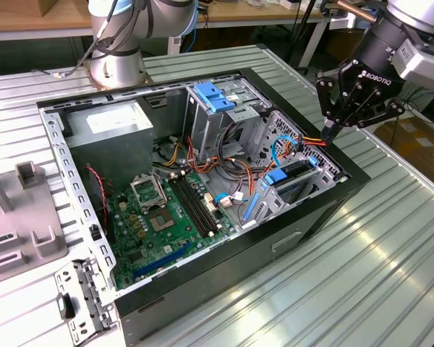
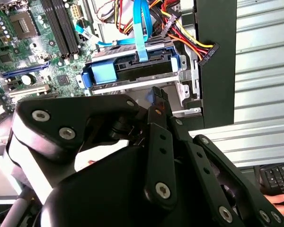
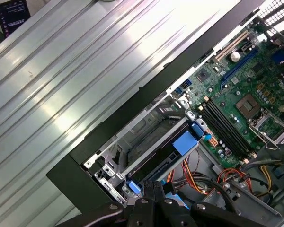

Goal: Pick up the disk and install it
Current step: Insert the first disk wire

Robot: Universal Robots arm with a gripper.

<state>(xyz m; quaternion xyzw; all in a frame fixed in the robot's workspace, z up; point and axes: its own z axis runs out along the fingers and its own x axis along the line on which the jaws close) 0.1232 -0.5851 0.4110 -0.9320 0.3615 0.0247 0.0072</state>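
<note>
Disk (image 1: 293, 181) seated in drive bay at case (image 1: 325, 217) edge, blue rails showing, cables plugged beside it. Gripper (image 1: 333, 131) just above case rim near disk, not touching, fingers together, holding nothing. Motherboard (image 1: 159, 217) alongside bay.

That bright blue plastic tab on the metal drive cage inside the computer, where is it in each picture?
Exterior view: the bright blue plastic tab sits towards the exterior view's right, inside the black computer case.
Second wrist view: the tab is near the flat blue cable.
First wrist view: the tab is on the metal drive cage.
Shared landmark: the black memory slots.
</note>
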